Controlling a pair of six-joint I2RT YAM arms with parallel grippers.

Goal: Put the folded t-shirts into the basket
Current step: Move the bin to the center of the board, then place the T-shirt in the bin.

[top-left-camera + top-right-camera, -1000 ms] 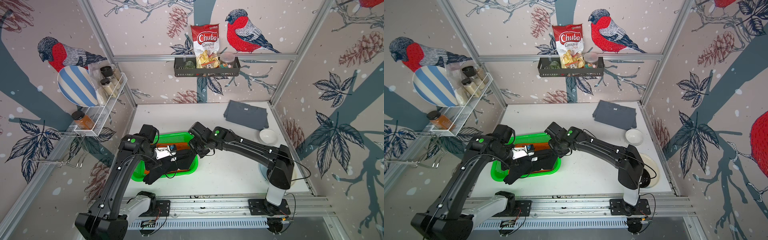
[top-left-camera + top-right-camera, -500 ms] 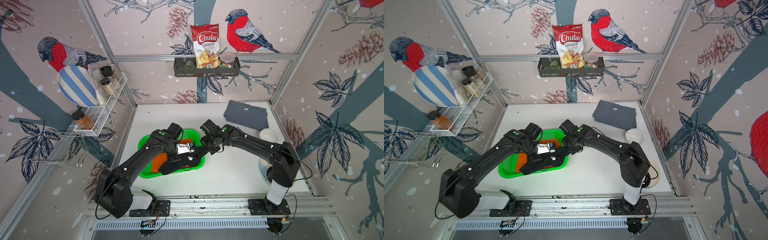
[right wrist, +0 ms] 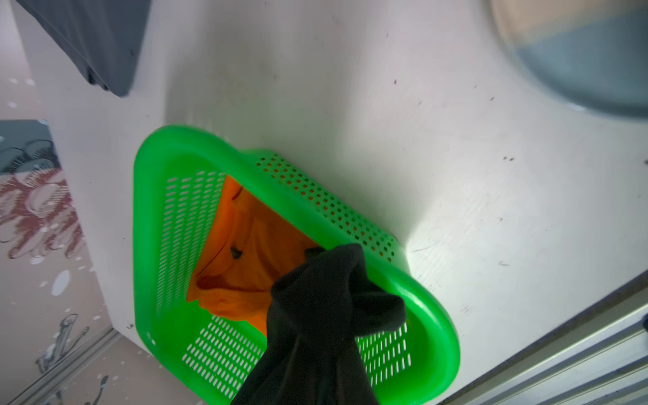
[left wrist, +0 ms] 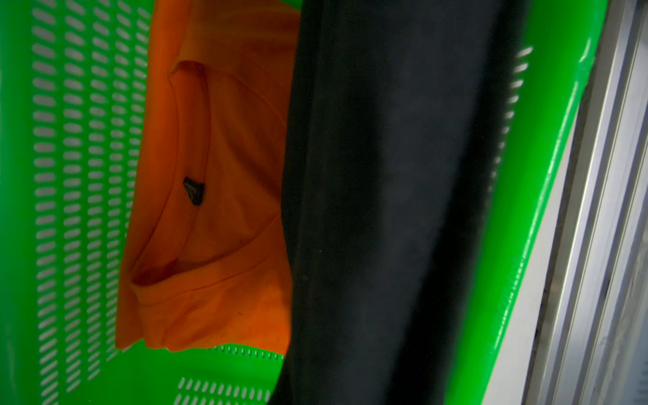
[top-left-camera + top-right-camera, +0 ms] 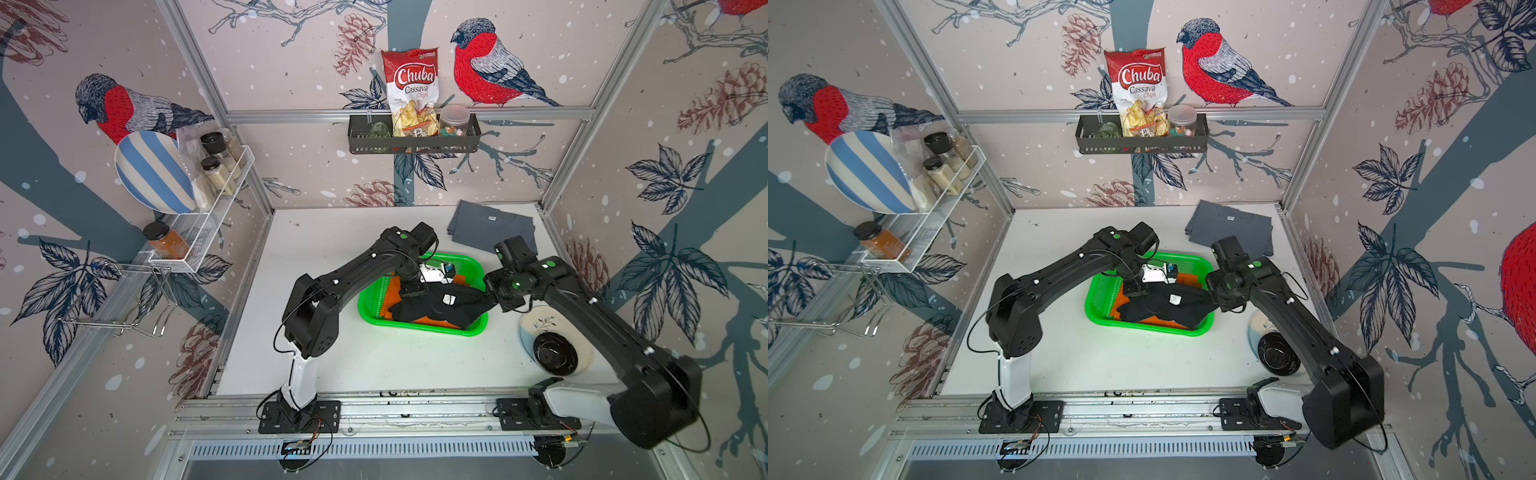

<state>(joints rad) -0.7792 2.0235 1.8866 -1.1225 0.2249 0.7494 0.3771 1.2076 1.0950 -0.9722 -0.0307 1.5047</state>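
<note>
While left tool (image 5: 409, 292) and right tool (image 5: 485, 297) pinch it, black t-shirt (image 5: 440, 308), rumpled, over orange t-shirt (image 4: 217, 245).

Black shirt (image 3: 315, 333) over basket (image 3: 147, 210); orange shirt (image 3: 256, 252) inside.

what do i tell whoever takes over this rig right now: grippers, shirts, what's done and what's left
The left gripper is shut on one end of the black t-shirt; the right gripper is shut on the other end.
The black t-shirt hangs between them over the green basket, not yet released.
Done: the orange t-shirt lies in the basket.
The grey t-shirt lies folded on the table, back right, outside the basket.
Left: lower and release the black one, then fetch the grey one.
</note>
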